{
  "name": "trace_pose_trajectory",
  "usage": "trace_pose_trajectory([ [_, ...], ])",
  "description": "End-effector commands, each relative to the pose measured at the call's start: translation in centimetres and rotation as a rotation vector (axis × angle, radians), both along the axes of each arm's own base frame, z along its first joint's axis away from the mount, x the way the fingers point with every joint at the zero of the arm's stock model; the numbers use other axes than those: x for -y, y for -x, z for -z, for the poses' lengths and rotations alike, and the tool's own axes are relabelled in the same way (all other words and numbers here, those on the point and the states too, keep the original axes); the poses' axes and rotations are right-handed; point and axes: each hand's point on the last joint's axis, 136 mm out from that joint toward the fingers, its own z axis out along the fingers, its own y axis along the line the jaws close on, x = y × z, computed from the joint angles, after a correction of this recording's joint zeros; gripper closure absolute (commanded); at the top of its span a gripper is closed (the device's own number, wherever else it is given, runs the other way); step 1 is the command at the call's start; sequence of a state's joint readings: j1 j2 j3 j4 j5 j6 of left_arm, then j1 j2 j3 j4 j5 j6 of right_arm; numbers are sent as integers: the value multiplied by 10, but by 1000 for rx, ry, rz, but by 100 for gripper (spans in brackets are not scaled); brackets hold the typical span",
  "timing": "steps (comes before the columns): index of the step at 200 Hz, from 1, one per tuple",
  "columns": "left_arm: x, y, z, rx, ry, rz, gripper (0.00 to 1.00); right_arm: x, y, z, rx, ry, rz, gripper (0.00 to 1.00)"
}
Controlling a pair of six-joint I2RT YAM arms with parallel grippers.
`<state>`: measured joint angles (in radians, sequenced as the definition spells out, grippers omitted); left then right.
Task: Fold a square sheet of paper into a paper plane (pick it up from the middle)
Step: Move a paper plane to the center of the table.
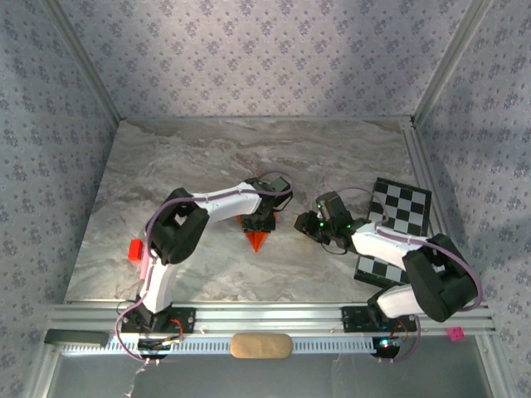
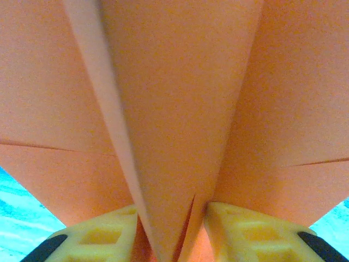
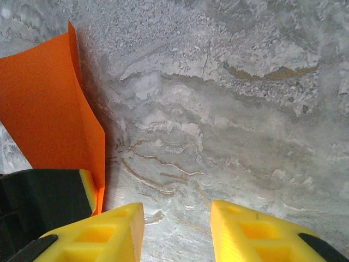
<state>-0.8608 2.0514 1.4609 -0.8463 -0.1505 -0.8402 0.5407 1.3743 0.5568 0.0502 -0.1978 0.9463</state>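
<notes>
Farthest left of the checkerboard card, by the table's left edge, sits a small red object that has no part in the job. Nearer the card, but well apart from it, the left pincer bears down on the paper plane. The plane's sharp tip points toward the arm bases. In the left wrist view the centre fold runs down between the yellow fingers and the wings spread to either side. I cannot tell whether the fingers are pinching that fold or just flanking it.

Between the plane and the card, the right pincer is released. Its fingers stand apart over bare marble and one orange flap rises just to their left.

The plane looks part-folded to me, and the main risk is the centre fold. With a slack left grip, the springy paper could splay open or slide out on a lift. The right pincer could also go wrong if it closes in from the card side. It might shove the raised flap instead of straddling it, which would crumple the edge or skid the plane along the smooth table.
</notes>
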Motion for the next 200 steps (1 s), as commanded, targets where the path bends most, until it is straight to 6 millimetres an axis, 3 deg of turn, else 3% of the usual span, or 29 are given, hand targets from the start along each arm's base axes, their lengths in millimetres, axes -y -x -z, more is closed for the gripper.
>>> trace_pose_trajectory([
  [1,-21,12,37,-64,-112,-24,64,6,2,0,-2,9,10,62],
  [101,-13,7,13,-29,-49,-34,60,6,2,-4,4,8,9,62],
  [141,-2,3,-16,6,47,-40,59,6,1,-13,25,18,0,62],
  [157,-2,1,-27,30,69,-48,53,8,0,-16,30,30,1,62],
  [200,-4,-2,-44,60,93,-45,51,15,-1,-27,55,63,6,61],
])
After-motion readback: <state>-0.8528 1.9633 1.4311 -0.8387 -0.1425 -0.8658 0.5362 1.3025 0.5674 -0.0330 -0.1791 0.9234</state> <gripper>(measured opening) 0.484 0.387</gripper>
